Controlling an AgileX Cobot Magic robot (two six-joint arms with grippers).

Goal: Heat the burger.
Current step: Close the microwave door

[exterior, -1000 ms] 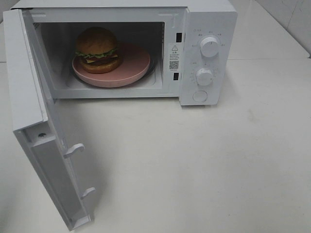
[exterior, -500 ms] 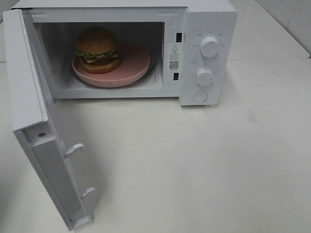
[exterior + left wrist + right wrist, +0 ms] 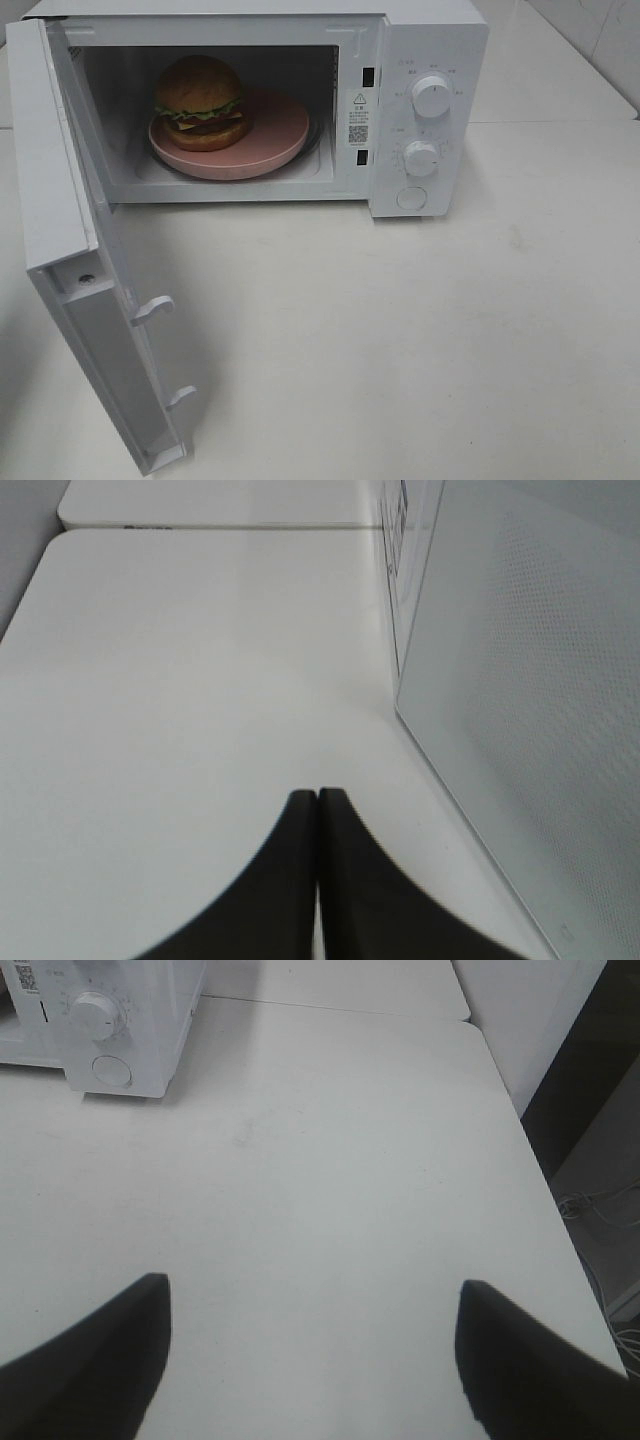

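The burger (image 3: 200,102), with a golden-brown bun, green lettuce and a dark patty, sits on the left part of a round pink plate (image 3: 275,135) inside the open white microwave (image 3: 430,40). The microwave door (image 3: 80,250) stands swung wide open toward the front left. Neither gripper shows in the exterior view. In the left wrist view my left gripper (image 3: 317,796) is shut and empty, its fingers pressed together above the table beside the door's panel (image 3: 520,700). In the right wrist view my right gripper (image 3: 312,1295) is open and empty above bare table, well away from the microwave (image 3: 130,1020).
The microwave's control panel has two white dials (image 3: 431,96) (image 3: 421,158) and a round button (image 3: 411,198). The white table (image 3: 420,340) spreads in front and to the right. The table's right edge (image 3: 530,1150) shows in the right wrist view, with floor and cables beyond.
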